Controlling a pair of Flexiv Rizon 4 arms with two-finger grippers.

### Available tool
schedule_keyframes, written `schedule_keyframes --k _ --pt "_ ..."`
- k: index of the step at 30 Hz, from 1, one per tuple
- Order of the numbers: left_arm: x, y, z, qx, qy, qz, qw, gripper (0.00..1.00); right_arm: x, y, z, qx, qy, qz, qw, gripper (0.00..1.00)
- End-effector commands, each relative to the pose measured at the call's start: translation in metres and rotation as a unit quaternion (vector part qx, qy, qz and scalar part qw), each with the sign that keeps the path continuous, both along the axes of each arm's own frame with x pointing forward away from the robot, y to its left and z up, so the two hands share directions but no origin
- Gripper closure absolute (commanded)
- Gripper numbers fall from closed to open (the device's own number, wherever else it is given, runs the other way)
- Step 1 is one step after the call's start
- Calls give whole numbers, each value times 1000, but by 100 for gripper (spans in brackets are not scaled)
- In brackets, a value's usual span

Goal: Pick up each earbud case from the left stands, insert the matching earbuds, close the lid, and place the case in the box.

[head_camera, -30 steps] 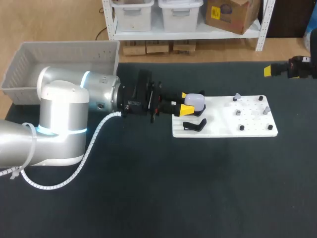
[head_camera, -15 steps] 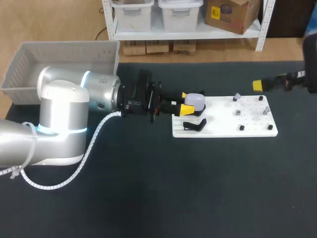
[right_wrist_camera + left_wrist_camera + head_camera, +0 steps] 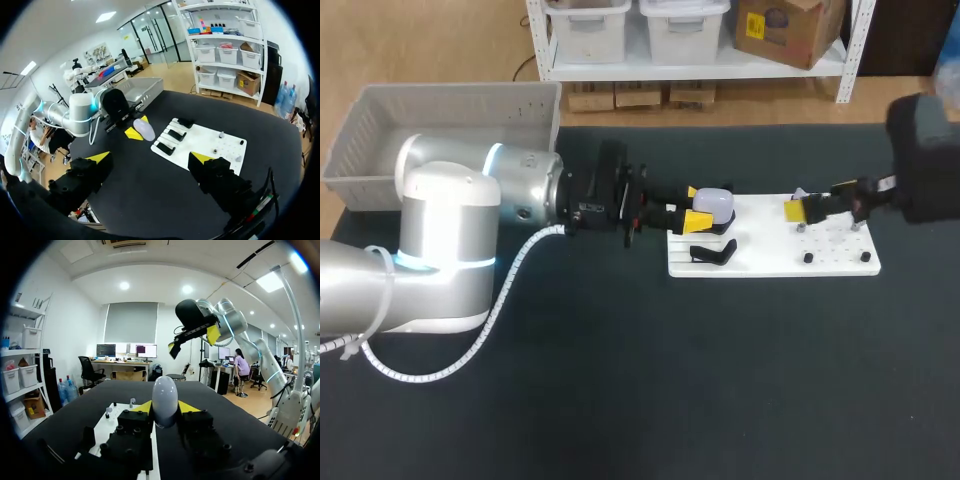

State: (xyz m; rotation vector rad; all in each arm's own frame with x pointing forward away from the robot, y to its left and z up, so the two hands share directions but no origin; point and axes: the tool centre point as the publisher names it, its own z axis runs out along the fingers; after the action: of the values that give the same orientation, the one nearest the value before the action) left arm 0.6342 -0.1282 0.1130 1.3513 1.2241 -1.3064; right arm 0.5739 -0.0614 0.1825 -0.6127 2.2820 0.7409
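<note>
Between the left fingers (image 3: 142, 408) sits the earbud case (image 3: 165, 399), clamped.

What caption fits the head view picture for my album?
Left gripper grips a pale earbud case at the white stand board; right gripper hovers open over it.

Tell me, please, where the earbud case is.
In the head view, the earbud case sits clamped in the left gripper over the left end of the white board.
</note>
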Motion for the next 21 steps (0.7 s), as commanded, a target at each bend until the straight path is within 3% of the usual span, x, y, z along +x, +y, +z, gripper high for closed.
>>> schedule_keyframes --k 1,11,21 --pt "0 0 -1 -2 -1 1 1000 100 9 25 -10 -3 2 -5 1000 0" --pt "0 0 -1 -2 -1 1 1000 100 11 52 -26 0 31 11 999 0" --pt "0 0 -1 -2 -1 1 1000 100 21 60 -43 -3 59 1 998 0"
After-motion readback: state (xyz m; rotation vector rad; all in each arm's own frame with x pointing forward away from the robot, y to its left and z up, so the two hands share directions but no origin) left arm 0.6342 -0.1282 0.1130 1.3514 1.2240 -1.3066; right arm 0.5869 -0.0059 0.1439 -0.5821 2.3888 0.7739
